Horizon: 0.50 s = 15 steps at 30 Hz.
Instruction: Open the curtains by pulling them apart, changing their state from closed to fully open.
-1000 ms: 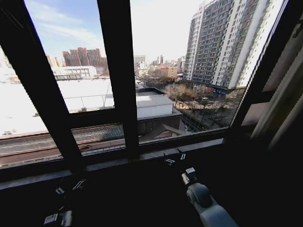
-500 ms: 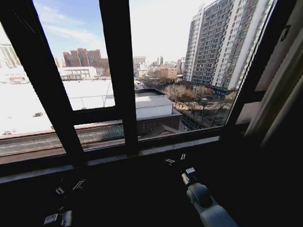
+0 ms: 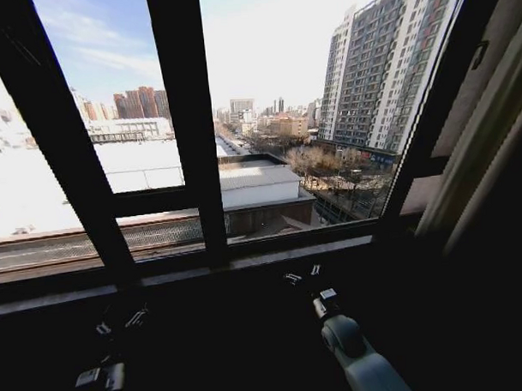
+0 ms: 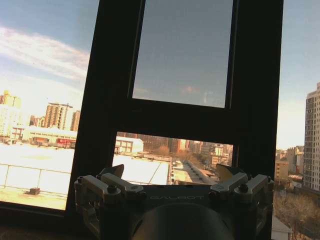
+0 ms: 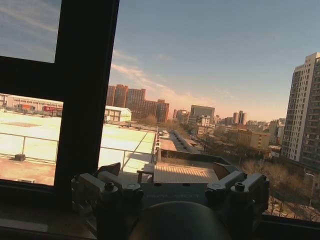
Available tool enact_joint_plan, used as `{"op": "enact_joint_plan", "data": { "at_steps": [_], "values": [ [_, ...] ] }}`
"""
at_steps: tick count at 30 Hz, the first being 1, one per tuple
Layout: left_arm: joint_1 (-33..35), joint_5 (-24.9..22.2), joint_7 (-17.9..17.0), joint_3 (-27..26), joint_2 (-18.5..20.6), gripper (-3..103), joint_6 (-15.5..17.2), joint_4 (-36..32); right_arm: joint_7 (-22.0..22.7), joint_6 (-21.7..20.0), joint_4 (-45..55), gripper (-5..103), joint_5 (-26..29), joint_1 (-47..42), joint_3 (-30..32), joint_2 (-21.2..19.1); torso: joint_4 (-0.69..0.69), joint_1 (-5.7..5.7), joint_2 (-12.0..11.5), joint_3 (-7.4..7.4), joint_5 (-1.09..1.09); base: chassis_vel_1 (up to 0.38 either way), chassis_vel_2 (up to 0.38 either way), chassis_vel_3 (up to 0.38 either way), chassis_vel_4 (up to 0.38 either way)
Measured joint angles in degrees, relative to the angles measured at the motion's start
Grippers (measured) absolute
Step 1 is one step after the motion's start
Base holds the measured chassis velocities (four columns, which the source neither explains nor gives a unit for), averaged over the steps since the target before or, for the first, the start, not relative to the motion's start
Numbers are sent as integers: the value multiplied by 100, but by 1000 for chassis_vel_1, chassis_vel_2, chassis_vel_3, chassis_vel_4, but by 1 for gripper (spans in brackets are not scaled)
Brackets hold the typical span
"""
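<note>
Bare glass and dark window frame bars (image 3: 186, 129) take up the head view, with no fabric across the panes. A pale vertical strip at the far right edge looks like one of the curtains (image 3: 486, 136) gathered aside. Both arms are held low below the sill. My left gripper (image 3: 120, 323) is at the lower left and my right gripper (image 3: 302, 274) is near the middle, just under the sill. In the wrist views, the left gripper (image 4: 172, 176) and the right gripper (image 5: 170, 175) face the window, their fingers spread with nothing between them.
A dark sill (image 3: 246, 258) runs along the foot of the window, with a dark wall below it. City buildings and rooftops lie outside the glass. A thick frame post (image 4: 107, 100) stands close in front of the left gripper.
The window frame has shifted left in the head picture, so the camera has moved slightly to the right. Both arms and grippers hold the same pose.
</note>
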Motion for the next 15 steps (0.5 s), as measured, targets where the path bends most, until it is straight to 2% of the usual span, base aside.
{"op": "enact_joint_plan", "data": {
  "at_steps": [7, 10, 15],
  "values": [
    [-1, 0, -1, -2, 2, 100, 0, 0, 0, 0, 0, 100, 0, 0, -2, 1, 0, 4, -2, 1, 2, 5, -36, -3, 38],
    [-1, 0, -1, -2, 2, 100, 0, 0, 0, 0, 0, 100, 0, 0, -1, 1, 0, 4, -2, 1, 2, 8, -225, -22, 234],
    [-1, 0, -1, 0, 0, 100, 0, 0, 0, 0, 0, 100, 0, 0, -2, 0, -1, 3, -1, 1, 3, 43, -348, -59, 335]
  ]
}}
